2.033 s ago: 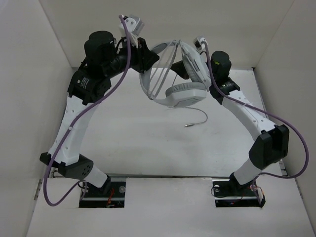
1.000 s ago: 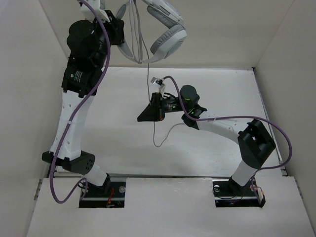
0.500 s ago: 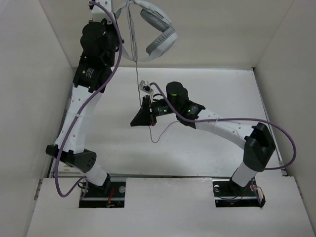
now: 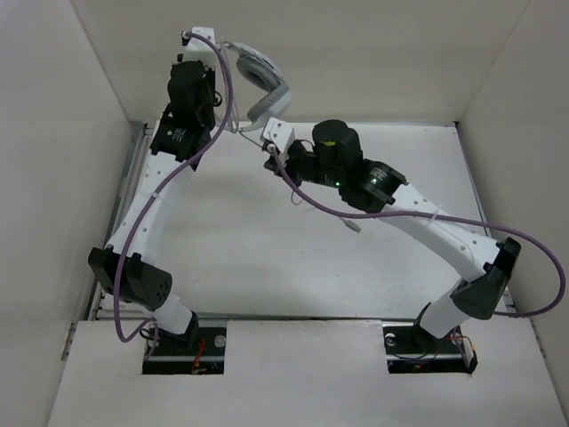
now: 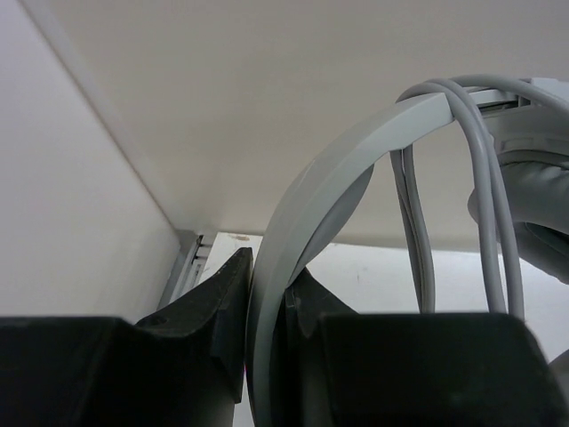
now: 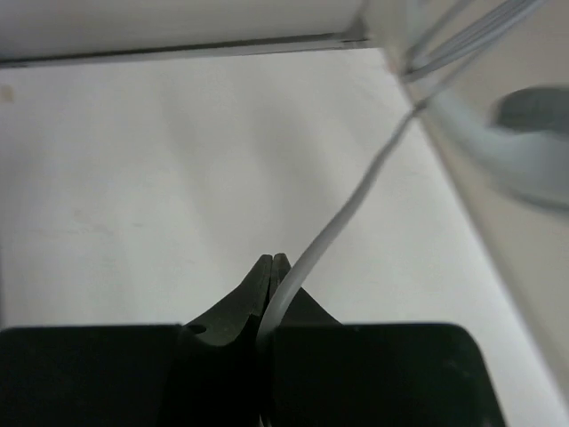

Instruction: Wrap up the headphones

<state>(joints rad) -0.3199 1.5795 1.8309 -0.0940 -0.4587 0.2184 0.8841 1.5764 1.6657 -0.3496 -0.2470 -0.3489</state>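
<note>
The left end effector (image 5: 267,298) clamps the headband (image 5: 356,147), holding the headphones (image 4: 265,87) high over the desk's (image 4: 222,249) far edge. Loops of cable (image 6: 356,200) already drape the band; the right end effector (image 6: 271,267) pinches the cable, perhaps a short tail left to wind

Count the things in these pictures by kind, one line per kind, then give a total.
headphones: 1
robot arms, left arm and right arm: 2
purple cables: 2
Total: 5
</note>
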